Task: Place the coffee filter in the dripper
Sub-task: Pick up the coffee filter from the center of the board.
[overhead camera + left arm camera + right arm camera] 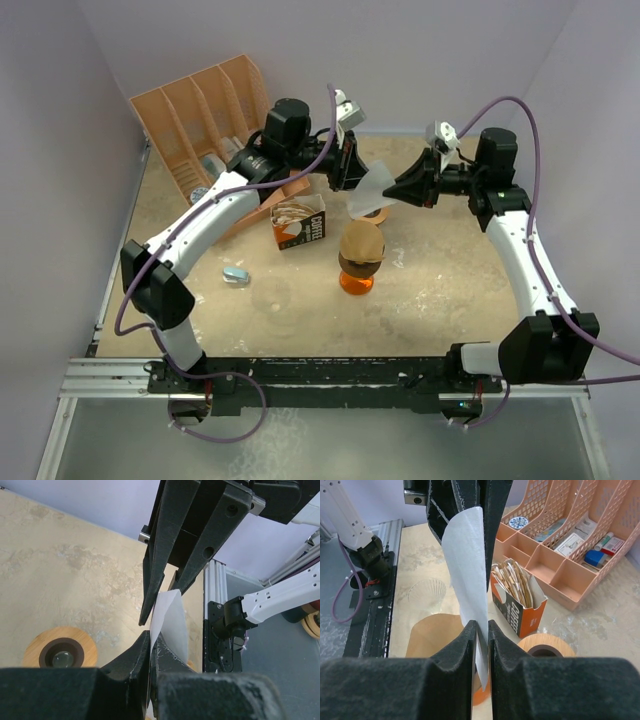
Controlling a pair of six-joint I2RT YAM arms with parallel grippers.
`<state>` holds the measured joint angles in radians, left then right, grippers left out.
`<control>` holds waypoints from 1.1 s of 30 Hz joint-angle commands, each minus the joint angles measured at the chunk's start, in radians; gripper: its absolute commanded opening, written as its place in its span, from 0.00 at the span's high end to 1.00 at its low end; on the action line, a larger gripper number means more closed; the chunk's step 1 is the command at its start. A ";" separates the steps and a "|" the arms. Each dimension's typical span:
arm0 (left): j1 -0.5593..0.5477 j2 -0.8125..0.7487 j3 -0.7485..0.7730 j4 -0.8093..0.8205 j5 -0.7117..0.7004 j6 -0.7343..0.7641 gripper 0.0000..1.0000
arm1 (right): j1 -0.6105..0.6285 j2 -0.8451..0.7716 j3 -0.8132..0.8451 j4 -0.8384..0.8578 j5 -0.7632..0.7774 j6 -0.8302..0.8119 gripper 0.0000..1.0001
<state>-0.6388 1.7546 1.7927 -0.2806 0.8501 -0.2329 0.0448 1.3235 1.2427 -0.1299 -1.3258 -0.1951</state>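
Note:
A white coffee filter (372, 190) hangs in the air between my two grippers, above the back middle of the table. My left gripper (354, 183) is shut on one edge of the coffee filter (170, 620), pinching it at the tips (150, 636). From the opposite side my right gripper (481, 625) straddles the paper (465, 555); its jaws stand a little apart, with a slim gap beside the sheet. A clear ribbed glass dripper (275, 296) (426, 592) stands on the table at the near left, well away from both grippers.
Below the filter are a wooden ring (378, 212) and an orange stand (357, 281) topped with a brown filter (362, 242). An orange box of filters (298, 222) stands to the left, a peach desk organizer (200, 110) at the back left, and a small blue item (235, 274) lies near the dripper.

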 commanded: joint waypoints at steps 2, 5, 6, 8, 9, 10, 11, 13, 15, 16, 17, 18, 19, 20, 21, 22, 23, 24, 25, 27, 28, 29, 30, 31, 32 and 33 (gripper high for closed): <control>0.011 -0.064 0.001 -0.010 0.025 0.045 1.00 | 0.003 -0.005 0.044 -0.013 -0.013 -0.052 0.81; 0.019 -0.060 0.008 -0.017 0.034 0.046 1.00 | 0.003 0.001 0.046 -0.028 -0.019 -0.070 0.78; 0.024 -0.059 0.011 -0.021 0.038 0.048 1.00 | 0.003 0.003 0.048 -0.032 -0.019 -0.074 0.75; 0.033 -0.058 0.019 -0.036 0.040 0.058 1.00 | 0.003 0.008 0.056 -0.041 -0.017 -0.083 0.71; 0.037 -0.059 0.023 -0.045 0.042 0.065 1.00 | 0.003 0.010 0.062 -0.046 -0.016 -0.088 0.70; 0.045 -0.064 0.025 -0.054 0.043 0.071 1.00 | 0.003 0.014 0.069 -0.050 -0.016 -0.092 0.68; 0.051 -0.067 0.023 -0.060 0.043 0.075 1.00 | 0.003 0.017 0.077 -0.052 -0.016 -0.094 0.67; 0.064 -0.076 0.018 -0.073 0.044 0.083 1.00 | 0.003 0.024 0.093 -0.050 -0.016 -0.094 0.63; 0.079 -0.086 0.007 -0.077 0.044 0.084 1.00 | 0.003 0.030 0.110 -0.047 -0.025 -0.094 0.58; 0.087 -0.092 0.001 -0.079 0.044 0.084 1.00 | 0.003 0.033 0.117 -0.048 -0.032 -0.095 0.56; 0.095 -0.100 -0.007 -0.078 0.043 0.082 1.00 | 0.003 0.035 0.124 -0.047 -0.028 -0.095 0.54; 0.101 -0.108 -0.017 -0.078 0.041 0.080 1.00 | 0.003 0.036 0.128 -0.047 -0.019 -0.096 0.53; 0.108 -0.114 -0.028 -0.077 0.038 0.080 1.00 | 0.003 0.036 0.127 -0.043 -0.003 -0.092 0.53; 0.111 -0.120 -0.039 -0.077 0.037 0.079 1.00 | 0.003 0.037 0.126 -0.041 0.013 -0.091 0.53; 0.114 -0.127 -0.053 -0.076 0.038 0.079 1.00 | 0.003 0.038 0.121 -0.035 0.012 -0.090 0.53; 0.116 -0.133 -0.066 -0.074 0.038 0.078 1.00 | 0.003 0.040 0.118 -0.029 0.011 -0.084 0.53; 0.121 -0.140 -0.079 -0.073 0.038 0.078 1.00 | 0.003 0.045 0.119 -0.030 0.012 -0.084 0.53; 0.126 -0.146 -0.090 -0.071 0.039 0.077 1.00 | 0.003 0.047 0.123 -0.034 0.016 -0.086 0.53; 0.133 -0.154 -0.100 -0.067 0.040 0.074 1.00 | 0.003 0.050 0.128 -0.044 0.024 -0.100 0.53; 0.152 -0.170 -0.114 -0.061 0.043 0.067 1.00 | 0.003 0.047 0.139 -0.066 0.041 -0.132 0.53; 0.163 -0.181 -0.119 -0.057 0.044 0.064 1.00 | 0.003 0.045 0.140 -0.071 0.048 -0.139 0.52; 0.175 -0.190 -0.124 -0.056 0.045 0.061 1.00 | 0.003 0.040 0.141 -0.070 0.053 -0.141 0.52; 0.193 -0.202 -0.132 -0.052 0.046 0.056 1.00 | 0.004 0.034 0.142 -0.069 0.057 -0.143 0.52; 0.202 -0.211 -0.142 -0.046 0.046 0.049 1.00 | 0.007 0.031 0.142 -0.066 0.062 -0.146 0.52; 0.222 -0.220 -0.151 -0.042 0.045 0.044 1.00 | 0.013 0.026 0.144 -0.062 0.072 -0.149 0.52; 0.248 -0.236 -0.166 -0.029 0.042 0.032 1.00 | 0.023 0.023 0.145 -0.055 0.089 -0.149 0.52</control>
<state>-0.4614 1.6028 1.6543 -0.3717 0.8787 -0.1749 0.0463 1.3731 1.3422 -0.1970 -1.2755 -0.3111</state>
